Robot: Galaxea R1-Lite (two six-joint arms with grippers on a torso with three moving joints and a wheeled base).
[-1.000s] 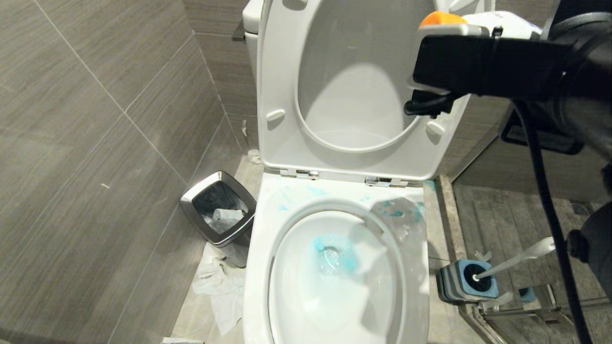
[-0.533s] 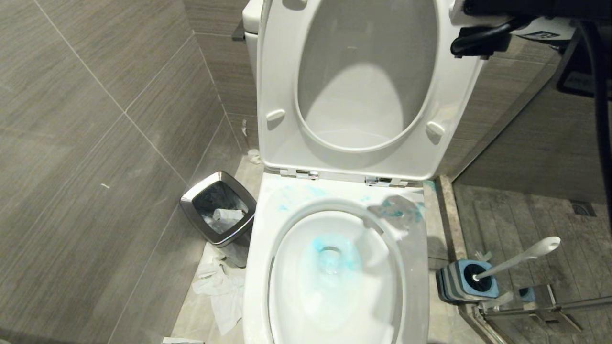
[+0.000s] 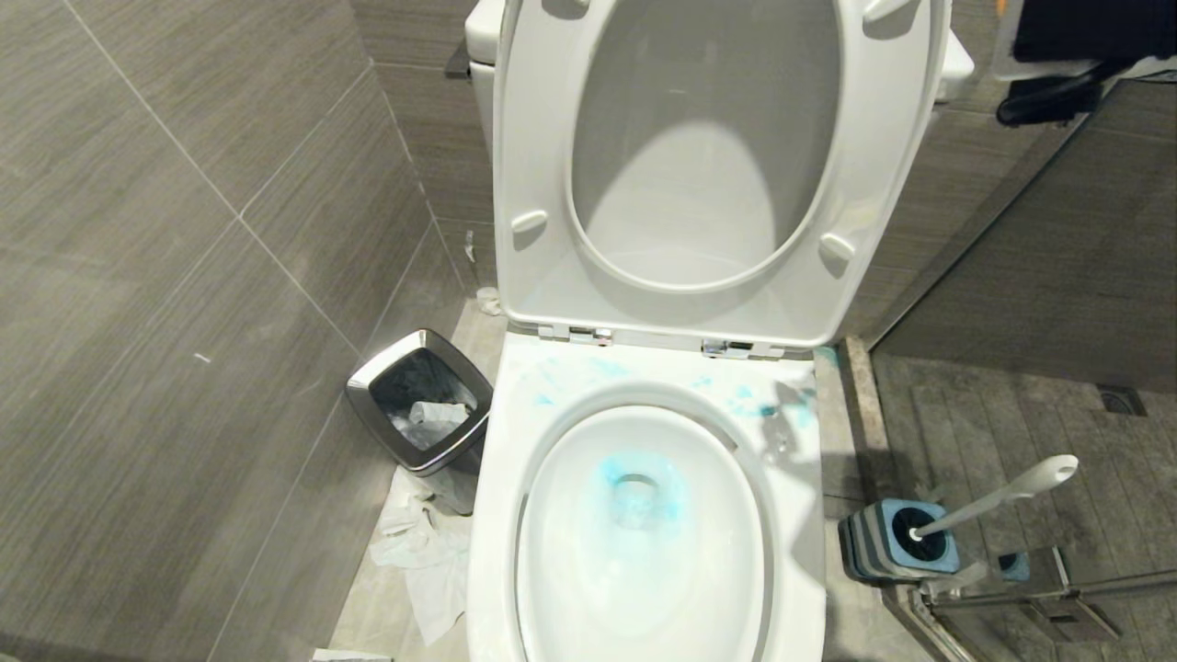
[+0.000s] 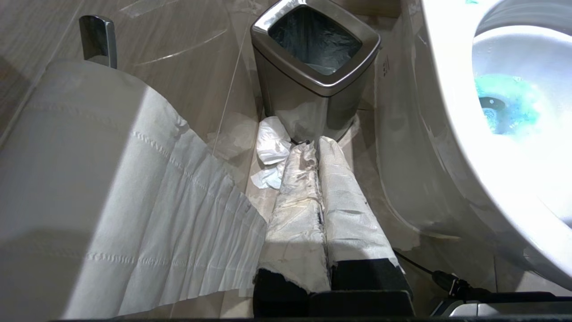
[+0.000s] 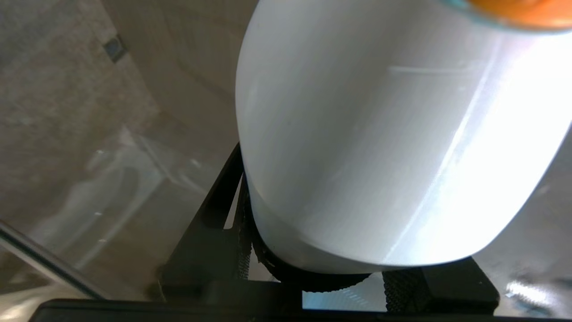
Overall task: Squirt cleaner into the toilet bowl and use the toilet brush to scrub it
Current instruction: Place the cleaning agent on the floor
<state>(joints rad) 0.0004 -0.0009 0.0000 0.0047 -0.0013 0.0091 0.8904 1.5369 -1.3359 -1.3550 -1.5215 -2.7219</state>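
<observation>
The toilet bowl [image 3: 791,515] stands in the middle with seat and lid raised; blue cleaner colours the water and smears the rim behind the opening. My right gripper [image 3: 1085,32] is at the top right corner of the head view, beside the lid, shut on the cleaner [image 5: 380,147], a white bottle whose orange cap [image 5: 523,9] shows at the edge of the right wrist view. The toilet brush [image 3: 998,496] leans in its blue-and-grey holder [image 3: 887,547] on the floor right of the bowl. My left gripper [image 4: 315,147], its fingers wrapped in white, is shut and empty, low beside the bowl.
A steel-rimmed trash bin [image 3: 418,400] stands left of the toilet with crumpled paper [image 3: 423,561] on the floor by it. A toilet paper roll [image 4: 89,179] hangs close to my left gripper. A glass shower partition [image 3: 975,230] rises on the right.
My right arm with the cleaner has swung from in front of the raised lid up and to the right, to the picture's corner. Its shadow has left the bowl. The left arm has not moved.
</observation>
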